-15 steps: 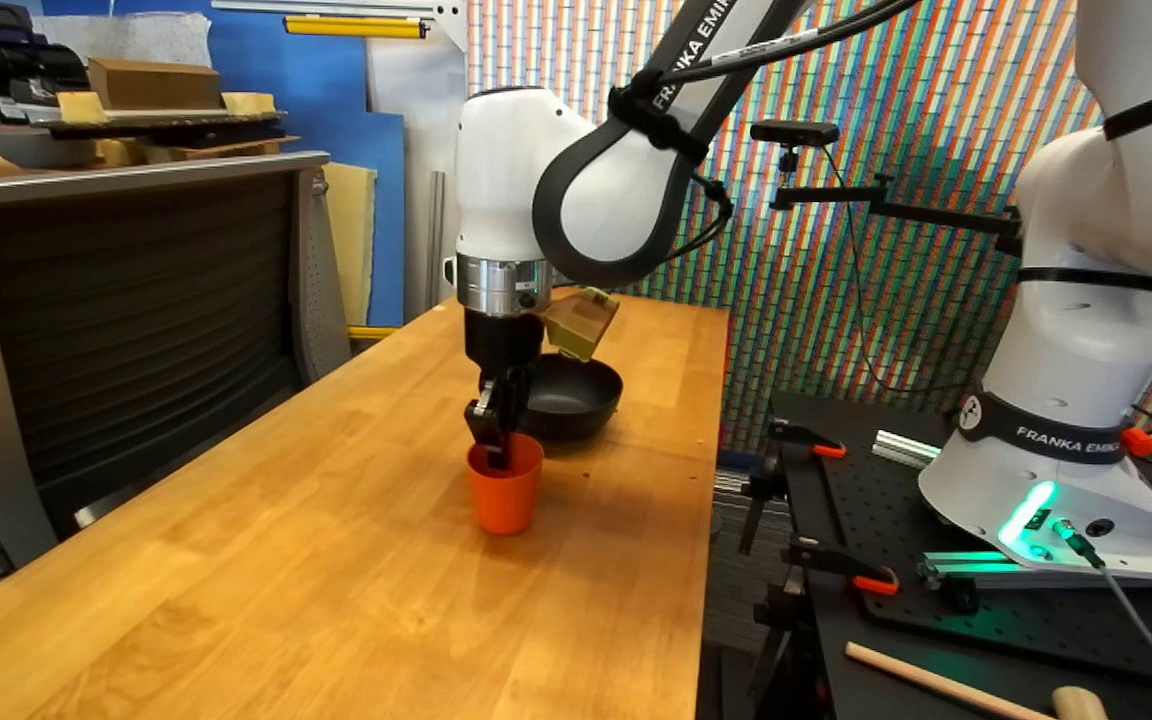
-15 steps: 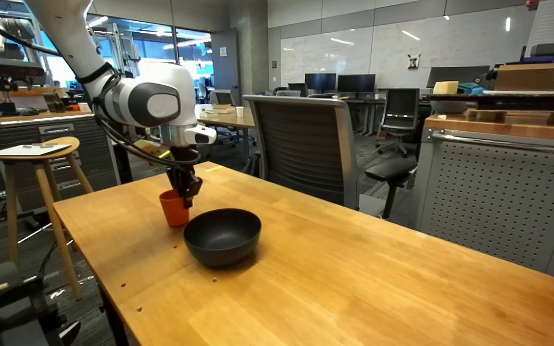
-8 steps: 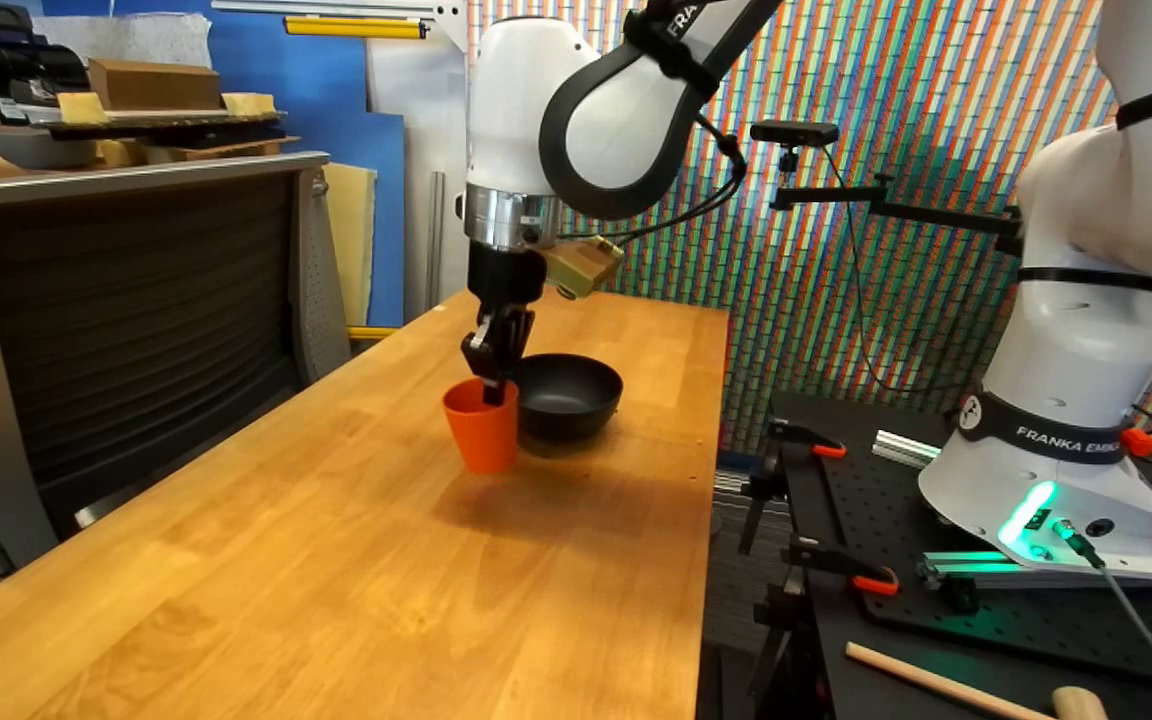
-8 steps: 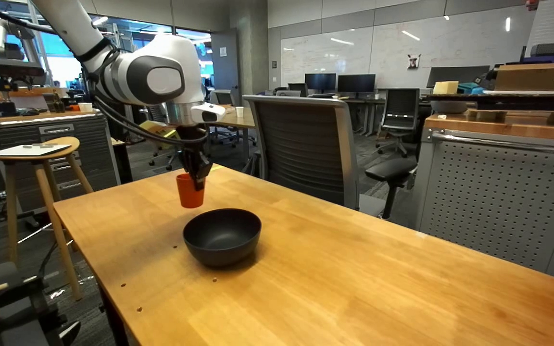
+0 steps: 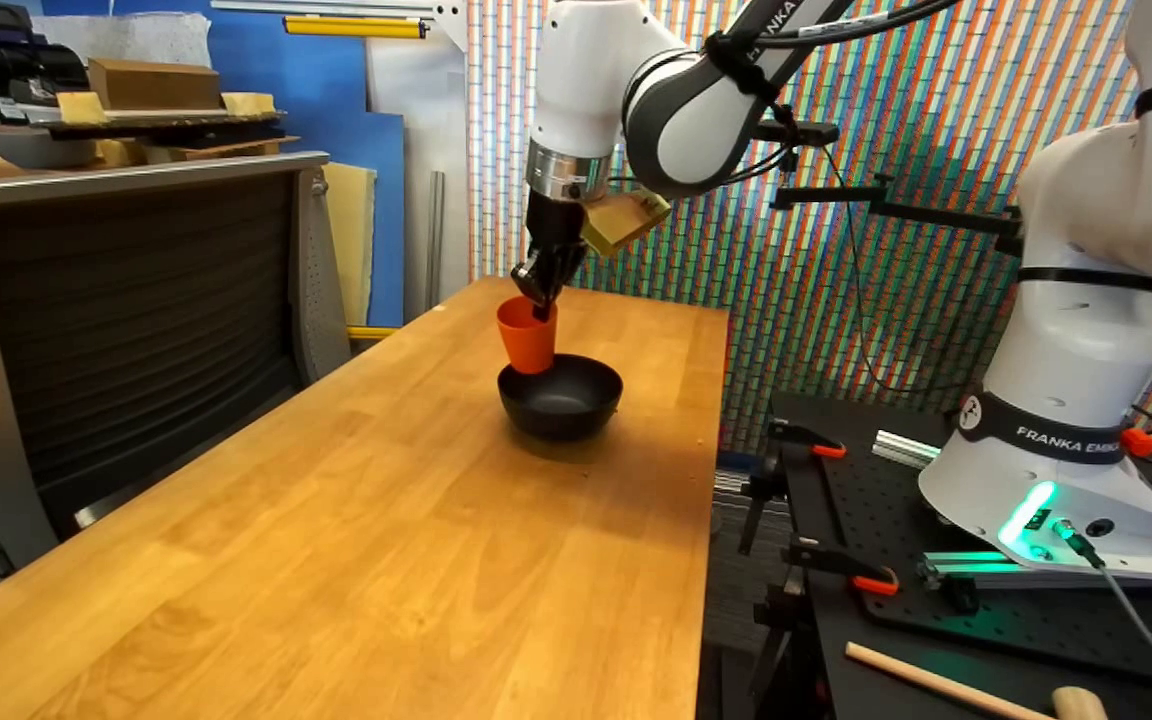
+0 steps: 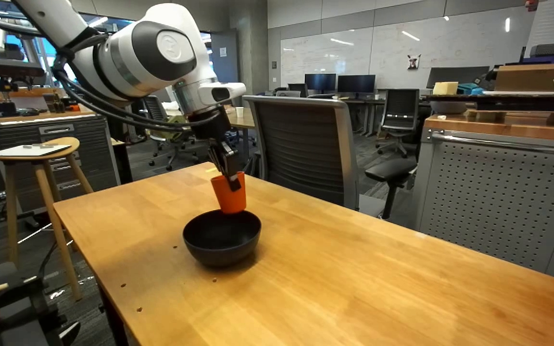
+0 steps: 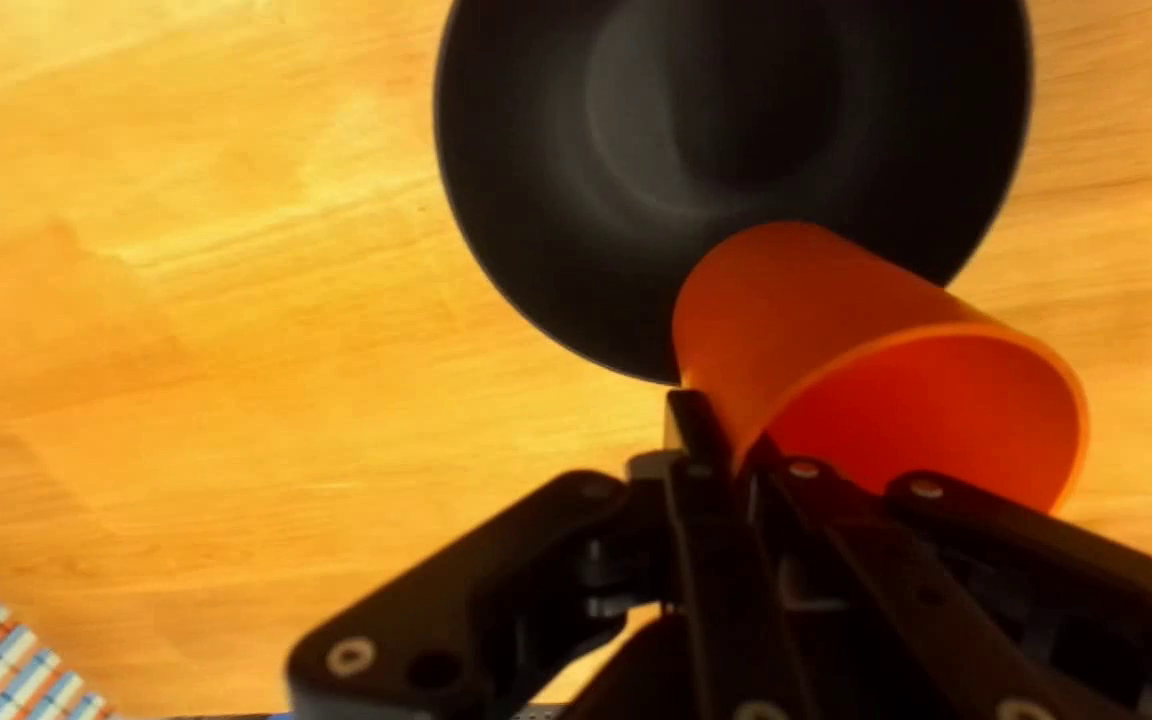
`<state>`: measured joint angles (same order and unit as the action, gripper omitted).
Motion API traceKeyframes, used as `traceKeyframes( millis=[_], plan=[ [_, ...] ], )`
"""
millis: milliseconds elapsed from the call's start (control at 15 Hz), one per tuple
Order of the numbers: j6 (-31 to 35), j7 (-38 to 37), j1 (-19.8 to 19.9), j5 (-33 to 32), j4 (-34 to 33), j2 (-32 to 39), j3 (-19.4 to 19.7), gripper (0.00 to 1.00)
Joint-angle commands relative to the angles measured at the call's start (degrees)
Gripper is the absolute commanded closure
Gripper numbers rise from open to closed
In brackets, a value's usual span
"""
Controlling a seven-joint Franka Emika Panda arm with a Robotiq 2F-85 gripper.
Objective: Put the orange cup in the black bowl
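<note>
Your jaws clamp the wall of the cup (image 7: pixel 836 320). In the wrist view, it lies upper right of the jaw tips, its long axis sloping from base, upper left, to mouth, lower right. The base overlaps the lower-right edge of the bowl (image 7: pixel 636 180); you likely need to shift it up-left before release. In an exterior view, your arm (image 6: pixel 161 53) slants from upper left.

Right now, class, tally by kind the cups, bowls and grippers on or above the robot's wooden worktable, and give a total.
Cups: 1, the orange cup
Bowls: 1, the black bowl
Grippers: 1, the gripper pinching the cup's wall
Total: 3
</note>
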<state>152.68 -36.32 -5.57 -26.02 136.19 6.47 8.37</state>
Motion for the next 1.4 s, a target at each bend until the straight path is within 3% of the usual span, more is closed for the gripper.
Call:
traceKeyframes(
  millis=[0,267,400,467,600,933,1067,1133,1333],
  plan=[
    [-0.3,-2.3,2.1,3.5,3.0,0.6,-1.0,0.99],
    [1.5,7.3,4.6,21.3,5.3,5.9,-3.8,0.99],
    [2.7,9.8,5.0,26.3,5.0,7.8,-4.1,0.99],
    [2.5,10.2,4.7,26.6,4.5,7.3,-3.7,0.70],
    [3.3,8.8,3.3,23.5,4.8,6.0,-2.2,0.62],
    [4.6,7.0,1.2,13.7,7.0,-1.3,0.5,0.24],
    [2.7,8.6,2.0,10.7,8.0,-7.2,-0.2,0.08],
    [0.5,11.5,2.9,12.0,8.2,-10.0,-1.6,0.00],
    [-9.9,25.6,2.8,24.5,9.0,-18.1,-5.0,0.00]
  ],
)
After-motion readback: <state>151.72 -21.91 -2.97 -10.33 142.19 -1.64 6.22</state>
